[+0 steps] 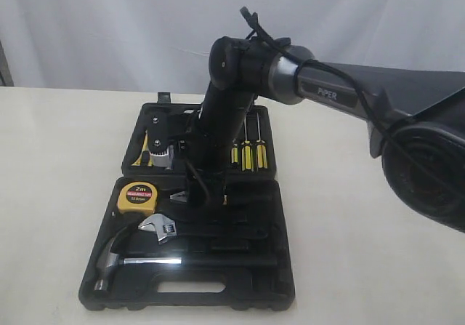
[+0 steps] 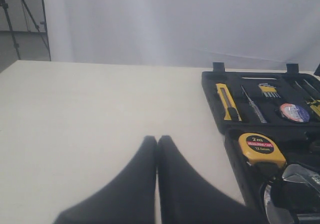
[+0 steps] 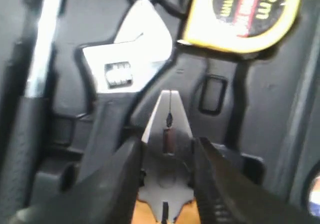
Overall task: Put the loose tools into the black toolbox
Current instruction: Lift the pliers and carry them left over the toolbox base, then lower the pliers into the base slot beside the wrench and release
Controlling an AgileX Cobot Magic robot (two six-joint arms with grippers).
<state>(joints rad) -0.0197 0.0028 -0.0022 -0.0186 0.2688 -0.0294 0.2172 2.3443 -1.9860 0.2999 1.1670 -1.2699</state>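
Table [image 1: 58, 194] broad left of toolbox [image 1: 269, 294]; right jaws seemingly gripping pliers [image 3: 167, 129]; left jaws clenched.

Hammer [image 1: 115, 257], wrench [image 1: 161, 227], three screwdrivers [image 1: 247, 155], pale table [image 1: 58, 165]

A pale cream table [image 1: 65, 216] with a smooth, matte top carries everything here. Only one thing lies directly on it: the black toolbox [image 1: 254, 297], opened out flat with both hinged halves resting on the surface, one behind the other. The near half has a slot handle [image 1: 190, 287] along its front edge, and the far half ends in small latch tabs [image 2: 218, 66]. In the exterior view the case sits a little left of the middle, with tabletop showing to either side of it.
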